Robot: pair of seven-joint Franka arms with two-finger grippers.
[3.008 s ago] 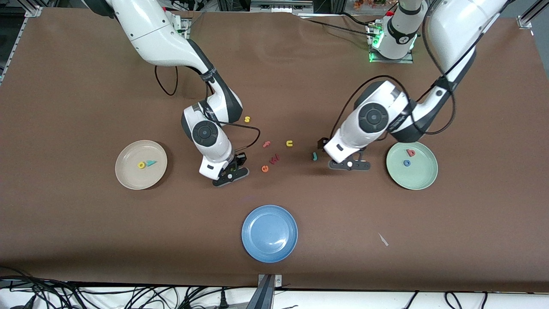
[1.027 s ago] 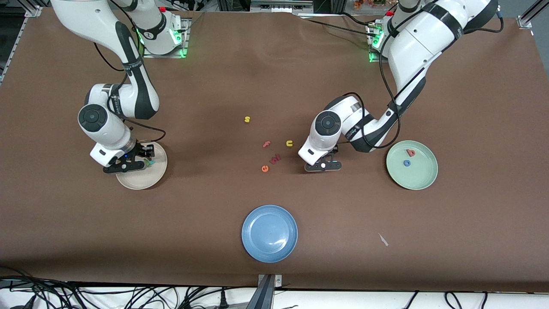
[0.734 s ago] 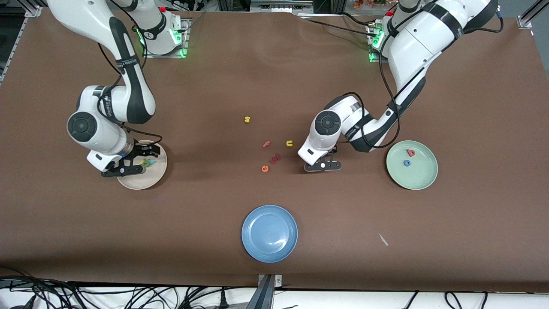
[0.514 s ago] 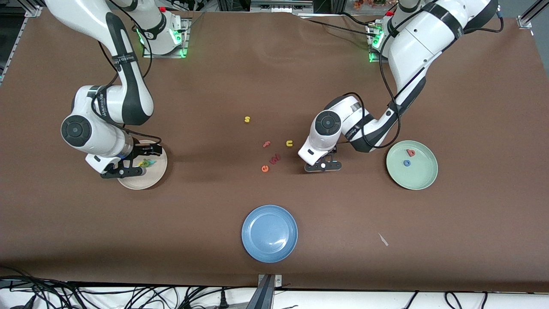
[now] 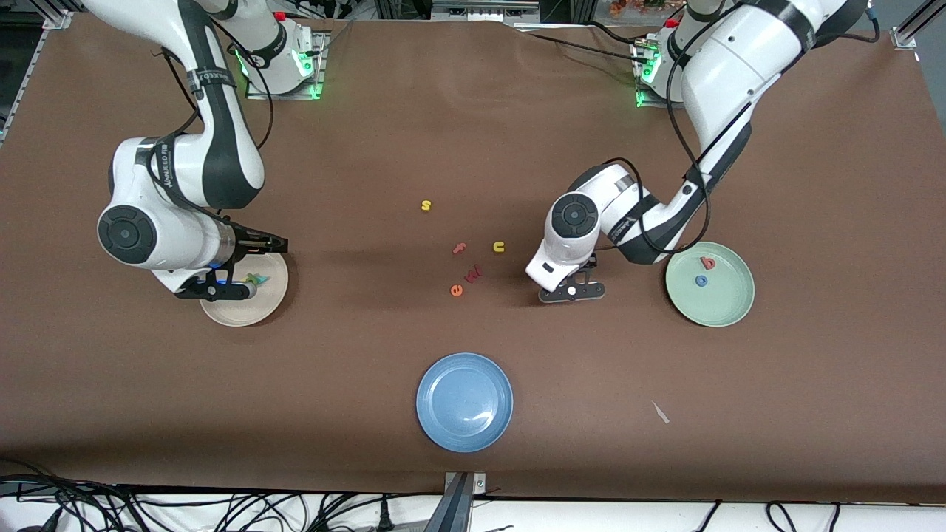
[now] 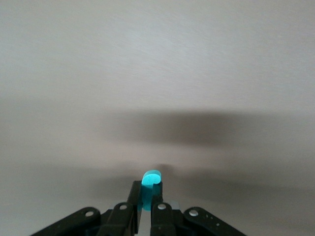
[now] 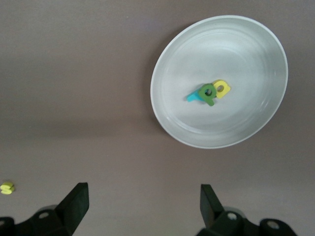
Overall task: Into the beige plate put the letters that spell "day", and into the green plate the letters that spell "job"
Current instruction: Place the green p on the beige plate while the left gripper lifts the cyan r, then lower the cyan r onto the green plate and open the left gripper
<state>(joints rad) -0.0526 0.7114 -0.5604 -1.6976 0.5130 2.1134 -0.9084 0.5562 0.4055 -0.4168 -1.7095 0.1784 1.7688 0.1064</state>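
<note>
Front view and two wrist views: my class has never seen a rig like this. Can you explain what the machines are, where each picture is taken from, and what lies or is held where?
Two white robot arms stand at a brown table. The front view looks down from across the table. Each wrist view looks out past one arm's own hand. The right hand, open, hangs over the beige plate, where three letters, yellow, green and teal, lie together. The left hand is shut on a light-blue j, over the table between the loose letters and the green plate. That plate holds a red b and a blue o. A blue plate lies nearer the front camera.
</note>
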